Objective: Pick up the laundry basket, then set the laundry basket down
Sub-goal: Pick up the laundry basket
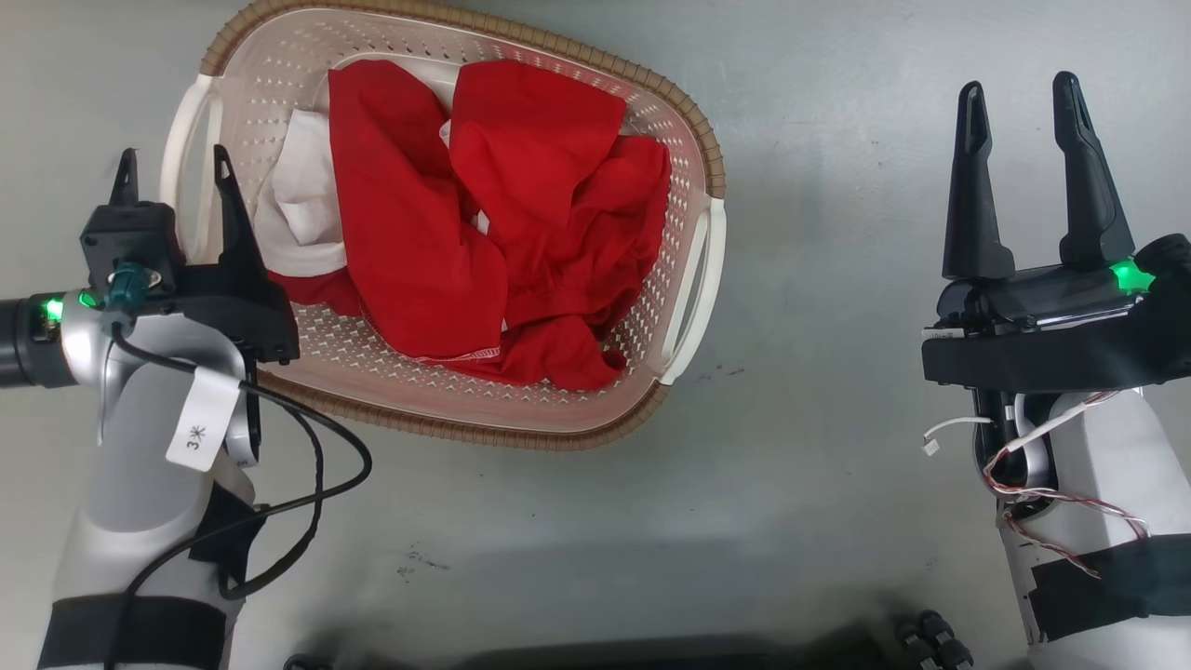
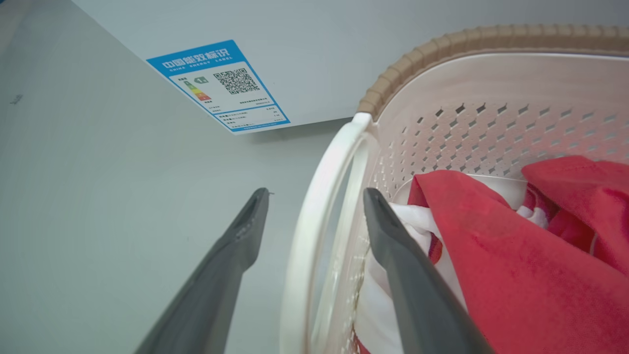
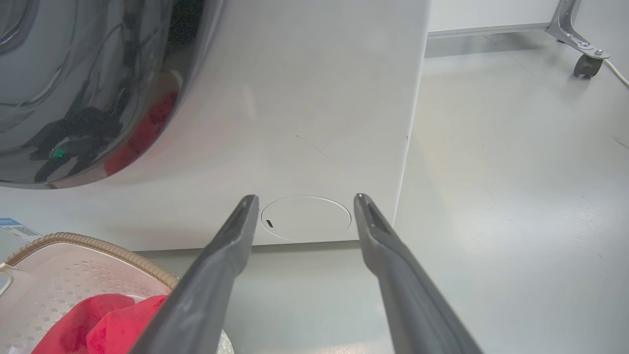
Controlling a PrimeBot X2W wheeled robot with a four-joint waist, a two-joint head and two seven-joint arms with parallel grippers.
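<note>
1. The laundry basket is found on the floor, ahead and to the robot's left, with its long axis running handle to handle across the head view.
2. The left handle is straddled by the open left gripper, which is the nearer one.
3. The right gripper is held open, well apart from the right handle.
4. Red garments and a white cloth are contained in the basket.

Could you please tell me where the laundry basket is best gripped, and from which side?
On the laundry basket, probably the two white side handles, loops standing off its walls, taken from above. The left gripper straddles the left handle, jaws open, one finger outside, one inside. The right gripper, open and apart, would need to come over the right handle.
</note>
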